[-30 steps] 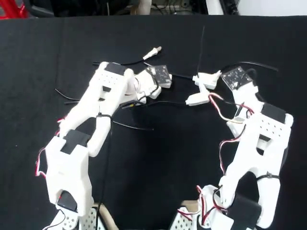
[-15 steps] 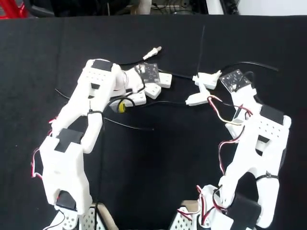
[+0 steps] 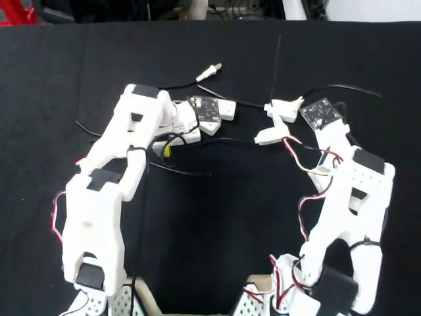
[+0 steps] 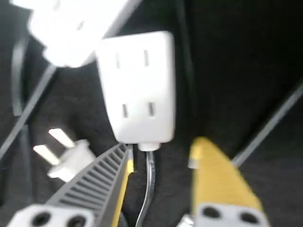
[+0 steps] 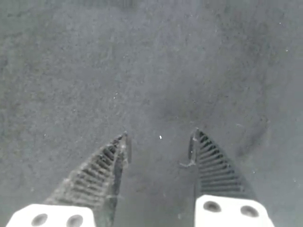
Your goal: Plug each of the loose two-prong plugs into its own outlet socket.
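In the left wrist view a white outlet block (image 4: 137, 87) with two two-slot sockets lies just beyond my left gripper (image 4: 158, 153), which is open, its grey and yellow fingers either side of the block's black cord. A loose white two-prong plug (image 4: 64, 153) lies beside the grey finger. In the high view that gripper (image 3: 177, 135) sits among the white outlet blocks (image 3: 222, 109) at the table's middle back. My right gripper (image 5: 158, 139) is open over bare black cloth; from above it sits under its camera board (image 3: 321, 113), next to two white plug pieces (image 3: 281, 109) (image 3: 270, 136).
Another plug (image 3: 212, 68) on a black cable lies farther back. Thin black cables (image 3: 181, 172) run across the black cloth (image 3: 237, 210) between the arms. Both arm bases stand at the near edge.
The left arm's wrist has swung left from the outlet blocks and settled closer over them. The right arm has only shifted slightly.
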